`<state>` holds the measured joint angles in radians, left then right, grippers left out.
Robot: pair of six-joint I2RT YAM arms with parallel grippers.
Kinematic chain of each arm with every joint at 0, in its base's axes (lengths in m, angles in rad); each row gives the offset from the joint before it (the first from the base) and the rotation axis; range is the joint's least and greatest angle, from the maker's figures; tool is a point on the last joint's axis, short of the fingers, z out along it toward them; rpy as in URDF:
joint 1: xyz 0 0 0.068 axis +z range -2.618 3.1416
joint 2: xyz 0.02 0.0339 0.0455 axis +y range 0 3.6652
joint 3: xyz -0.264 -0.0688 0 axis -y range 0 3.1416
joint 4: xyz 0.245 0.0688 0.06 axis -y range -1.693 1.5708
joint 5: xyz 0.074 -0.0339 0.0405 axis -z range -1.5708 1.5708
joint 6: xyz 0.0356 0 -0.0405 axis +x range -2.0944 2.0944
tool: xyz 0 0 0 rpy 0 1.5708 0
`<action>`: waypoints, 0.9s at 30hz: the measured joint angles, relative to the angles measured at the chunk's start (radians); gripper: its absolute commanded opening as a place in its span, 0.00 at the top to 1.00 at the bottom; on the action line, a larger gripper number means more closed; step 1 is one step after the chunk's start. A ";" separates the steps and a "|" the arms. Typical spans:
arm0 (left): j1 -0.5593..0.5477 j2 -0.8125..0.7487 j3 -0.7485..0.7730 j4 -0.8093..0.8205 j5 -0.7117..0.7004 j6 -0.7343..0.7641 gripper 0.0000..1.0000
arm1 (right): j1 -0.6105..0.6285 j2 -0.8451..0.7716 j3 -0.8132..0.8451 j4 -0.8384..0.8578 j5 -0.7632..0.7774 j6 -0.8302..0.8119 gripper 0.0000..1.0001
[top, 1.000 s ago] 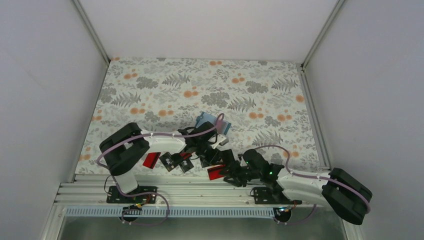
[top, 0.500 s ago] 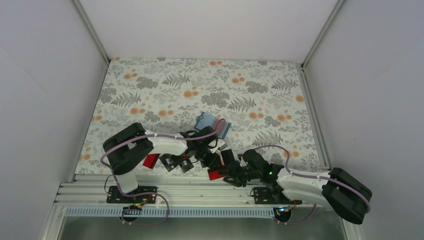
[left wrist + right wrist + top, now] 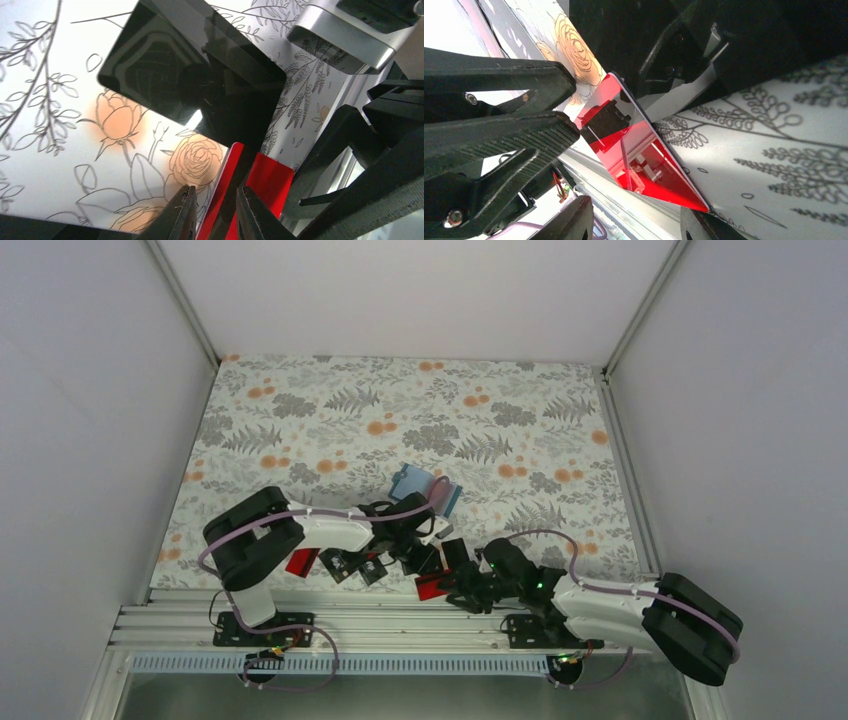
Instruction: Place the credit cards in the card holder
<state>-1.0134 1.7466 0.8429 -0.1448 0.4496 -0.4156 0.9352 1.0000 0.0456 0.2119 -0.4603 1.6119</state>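
Reaching in from the near edge, two white-and-black arms are meeting just nearward of the card holder [image 3: 424, 486] on a table [image 3: 520, 410] that is wearing a matte cloth printed with grey ferns and orange blooms. The left arm [image 3: 330, 525] is bending in from the holder's near left and the right arm [image 3: 600, 602] from its near right. Their dark bulk is hiding much of what is lying between them.

The left gripper [image 3: 216, 197] is showing its fingers drawn close on either side of a glossy red card [image 3: 267, 180]; whether they are pressing it cannot be told. The right gripper [image 3: 634, 206] is standing spread and unclenched. Its fingers are mostly cut off low in the wrist view, with the card's low corner sitting at one tip.

The holder itself, teal and soft-looking, is lying with a cable [image 3: 441, 483] crossing in front of it. A rounded black card [image 3: 190, 75], mirror-slick, is lying flat nearward of the holder. Farther to the holder's near left, a second red card [image 3: 300, 561] and two black cards [image 3: 340, 565] are lying half tucked under the left arm, their white print too small to read.
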 measured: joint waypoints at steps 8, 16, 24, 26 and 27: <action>-0.016 0.015 -0.022 0.069 0.058 0.000 0.78 | 0.004 0.005 0.002 0.003 0.004 0.001 0.55; -0.016 0.014 -0.043 0.115 0.071 -0.009 0.78 | 0.009 0.011 0.001 0.011 0.011 0.003 0.53; -0.017 0.020 -0.043 0.130 0.072 -0.015 0.78 | 0.014 0.006 -0.013 0.034 0.023 0.003 0.59; -0.017 0.024 -0.043 0.138 0.074 -0.015 0.78 | 0.016 0.000 -0.018 0.038 0.027 0.002 0.60; -0.016 0.026 -0.043 0.145 0.075 -0.015 0.78 | 0.016 -0.006 -0.021 0.040 0.029 0.002 0.60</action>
<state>-1.0298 1.7729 0.8001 0.0006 0.5247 -0.4309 0.9512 0.9939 0.0242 0.2516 -0.4313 1.6138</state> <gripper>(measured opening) 0.216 0.411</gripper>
